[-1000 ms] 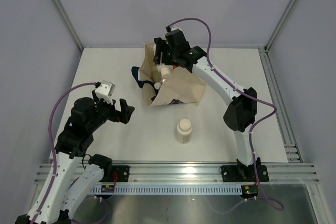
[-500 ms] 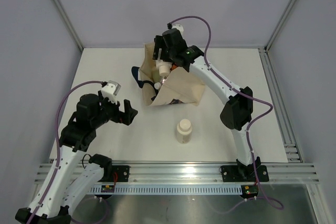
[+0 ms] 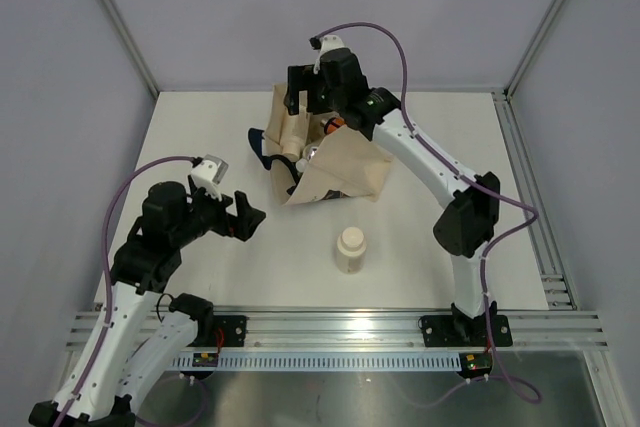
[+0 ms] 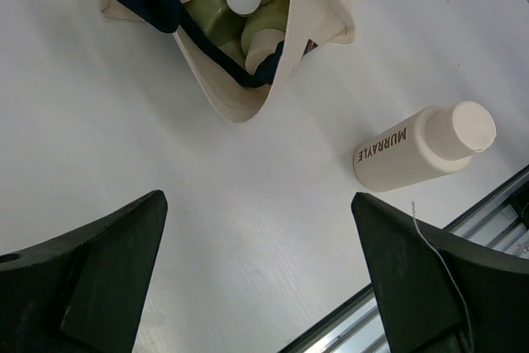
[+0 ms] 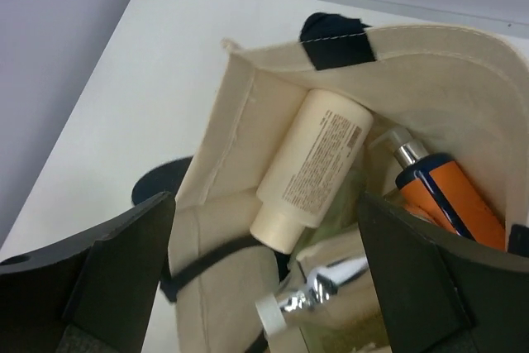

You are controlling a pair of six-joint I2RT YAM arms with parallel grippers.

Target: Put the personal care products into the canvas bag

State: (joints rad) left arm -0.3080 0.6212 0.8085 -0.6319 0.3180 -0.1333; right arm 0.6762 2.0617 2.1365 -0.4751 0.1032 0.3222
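Inside the canvas bag, the right wrist view shows the cream bottle and orange bottle that the top view mostly hides, while the left claw and right claw gape empty and a beige bottle sits outside on the table.

Canvas bag cropped in left wrist view, green bottles mostly hidden

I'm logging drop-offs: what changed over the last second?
The right gripper let go of the cream bottle, now lying in the bag, and pulled away, jaws open. The left gripper edged slightly right. The bag and the beige bottle on the table stayed put.
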